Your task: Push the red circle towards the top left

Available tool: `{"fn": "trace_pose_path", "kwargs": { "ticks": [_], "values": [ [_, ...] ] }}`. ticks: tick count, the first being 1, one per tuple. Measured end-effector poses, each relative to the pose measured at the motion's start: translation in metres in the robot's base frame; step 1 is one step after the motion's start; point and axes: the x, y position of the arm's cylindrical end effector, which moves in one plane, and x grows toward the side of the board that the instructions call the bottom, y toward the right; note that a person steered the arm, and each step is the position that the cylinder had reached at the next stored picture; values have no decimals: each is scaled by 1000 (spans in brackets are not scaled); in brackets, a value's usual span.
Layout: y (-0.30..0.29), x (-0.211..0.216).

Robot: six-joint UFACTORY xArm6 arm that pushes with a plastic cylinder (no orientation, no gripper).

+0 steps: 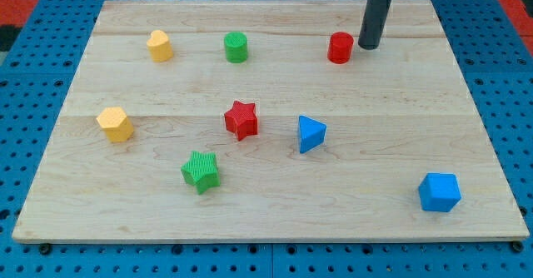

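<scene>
The red circle [340,48] is a short red cylinder near the view's top, right of centre, on the wooden board [266,203]. My tip [368,45] is the lower end of the dark rod coming down from the view's top. It sits just right of the red circle, very close to it; I cannot tell if they touch.
A green circle [236,47] and a yellow block [160,46] lie left of the red circle in the same row. A yellow hexagon [115,124], red star [241,119], blue triangle [311,133], green star [201,171] and blue cube [439,192] lie lower.
</scene>
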Motion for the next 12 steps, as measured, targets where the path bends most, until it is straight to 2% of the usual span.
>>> {"fn": "trace_pose_path", "kwargs": {
  "ticks": [6, 8, 10, 11, 12],
  "values": [
    [3, 11],
    [4, -10],
    [-28, 41],
    [-59, -3],
    [-60, -10]
  ]
}}
